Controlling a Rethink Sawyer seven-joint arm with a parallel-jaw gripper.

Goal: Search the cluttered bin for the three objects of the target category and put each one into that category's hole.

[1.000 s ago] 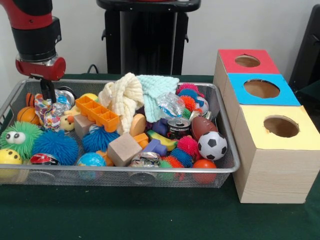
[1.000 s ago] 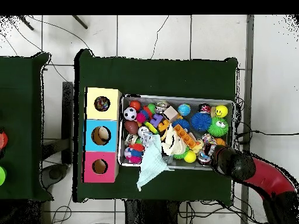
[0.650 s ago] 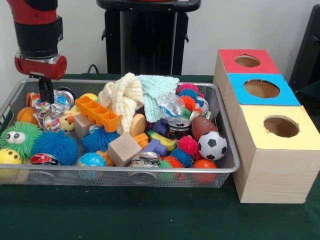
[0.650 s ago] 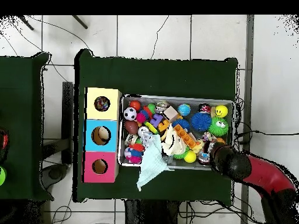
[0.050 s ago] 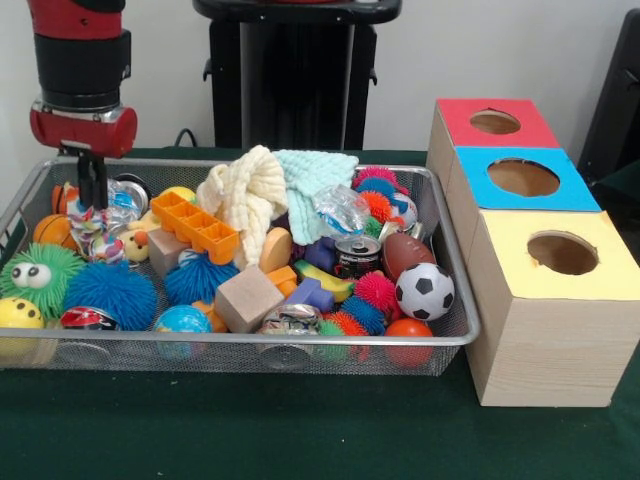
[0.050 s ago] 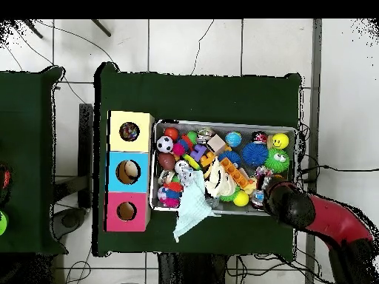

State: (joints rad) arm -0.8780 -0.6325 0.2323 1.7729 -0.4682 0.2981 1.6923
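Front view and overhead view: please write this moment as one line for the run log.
pincer: over bin's end farthest from boxes, above rope toy | grip: cannot tell | wire bin: full | yellow box: hole open

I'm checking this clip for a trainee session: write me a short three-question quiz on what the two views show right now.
1. True or false: the soccer ball lies at the basket's end nearest the yellow-topped box.
2. Which lies against the orange block tray? A) cream cloth B) football C) green fuzzy ball
3. Fill in: the pincer hangs over the basket's end farthest from the ____.

Key: 1 true; 2 A; 3 boxes.
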